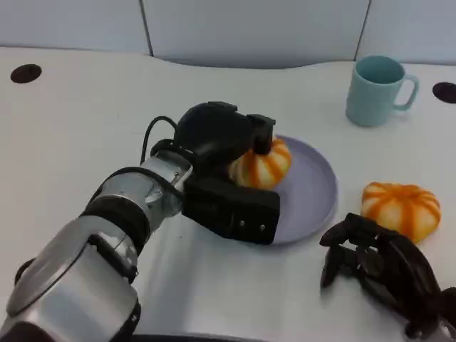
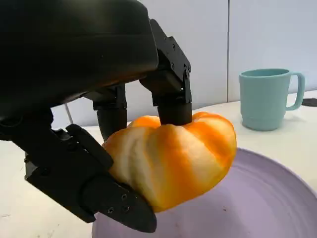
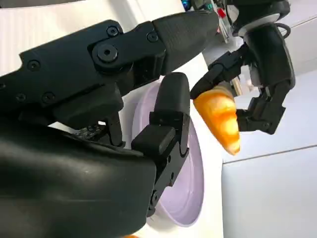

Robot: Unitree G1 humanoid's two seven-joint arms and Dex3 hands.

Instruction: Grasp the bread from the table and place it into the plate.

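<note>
My left hand [image 1: 214, 160] grips an orange-and-white striped bread [image 1: 265, 167] over the left part of the lavender plate [image 1: 317, 196]. The left wrist view shows the bread [image 2: 173, 158] pinched between fingers above and thumb below, just above the plate [image 2: 267, 203]. From the right wrist view the same bread [image 3: 221, 120] hangs in the left hand [image 3: 262, 59], clear of the plate [image 3: 194, 168]. A second striped bread [image 1: 400, 208] lies on the table right of the plate. My right hand [image 1: 377, 267] rests near it, fingers shut and holding nothing.
A teal mug [image 1: 377, 89] stands at the back right, beyond the plate, also seen as the mug [image 2: 267, 99] from the left wrist. Dark round holes [image 1: 26, 73] mark the white table's far corners. A grey wall panel closes the back.
</note>
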